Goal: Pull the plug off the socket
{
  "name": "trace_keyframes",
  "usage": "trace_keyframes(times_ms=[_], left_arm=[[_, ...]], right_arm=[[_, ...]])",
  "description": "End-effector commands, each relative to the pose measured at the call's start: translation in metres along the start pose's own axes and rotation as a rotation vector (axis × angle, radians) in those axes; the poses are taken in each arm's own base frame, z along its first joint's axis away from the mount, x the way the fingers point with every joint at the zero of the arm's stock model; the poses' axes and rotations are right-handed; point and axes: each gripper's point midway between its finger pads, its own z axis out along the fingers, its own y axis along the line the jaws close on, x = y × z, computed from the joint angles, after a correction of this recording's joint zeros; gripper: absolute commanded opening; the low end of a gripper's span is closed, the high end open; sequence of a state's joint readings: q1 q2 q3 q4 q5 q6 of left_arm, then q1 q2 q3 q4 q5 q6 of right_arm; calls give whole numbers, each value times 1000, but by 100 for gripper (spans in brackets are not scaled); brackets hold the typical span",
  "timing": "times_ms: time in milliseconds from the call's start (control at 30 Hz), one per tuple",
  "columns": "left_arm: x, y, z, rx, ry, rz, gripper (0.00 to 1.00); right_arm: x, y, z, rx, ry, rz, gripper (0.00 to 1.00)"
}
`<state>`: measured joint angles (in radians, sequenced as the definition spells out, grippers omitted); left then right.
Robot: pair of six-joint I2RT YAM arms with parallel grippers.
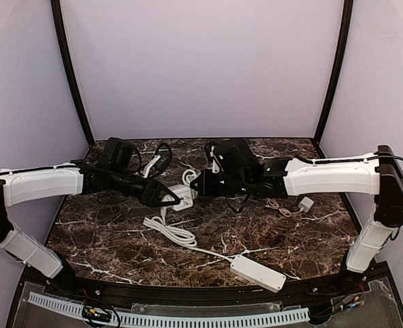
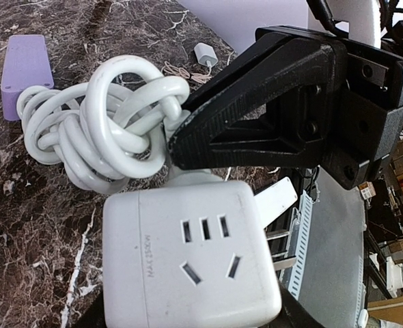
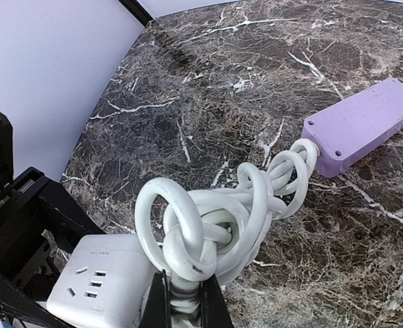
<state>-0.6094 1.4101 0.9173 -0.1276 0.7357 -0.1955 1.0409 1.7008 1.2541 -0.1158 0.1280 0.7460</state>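
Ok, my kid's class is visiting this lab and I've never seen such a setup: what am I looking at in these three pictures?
Two robot arms are bolted to a marble table, each ending in a two-finger gripper. One picture looks down from above; the other two come from cameras on the wrists. On the table lie a long power strip and a small charger. The strip's thick cord runs up in a tangle to the plug. The left gripper seems to hold the white cube socket. The right gripper is shut close to the plug, which looks not yet pulled out.
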Motion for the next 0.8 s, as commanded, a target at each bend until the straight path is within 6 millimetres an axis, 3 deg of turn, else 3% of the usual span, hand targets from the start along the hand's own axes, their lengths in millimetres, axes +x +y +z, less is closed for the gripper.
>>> trace_keyframes(times_ms=[0, 200, 467, 767], left_arm=[[-46, -18, -20, 16, -145, 140, 1], [-38, -17, -15, -87, -113, 226, 1], [-15, -24, 4, -161, -6, 337, 1], [-15, -25, 6, -155, -3, 333, 1]], right_arm=[[5, -15, -13, 110, 17, -12, 0], [-2, -31, -17, 235, 11, 41, 0], [-15, -34, -21, 270, 0, 73, 0], [-12, -42, -27, 275, -19, 67, 0]])
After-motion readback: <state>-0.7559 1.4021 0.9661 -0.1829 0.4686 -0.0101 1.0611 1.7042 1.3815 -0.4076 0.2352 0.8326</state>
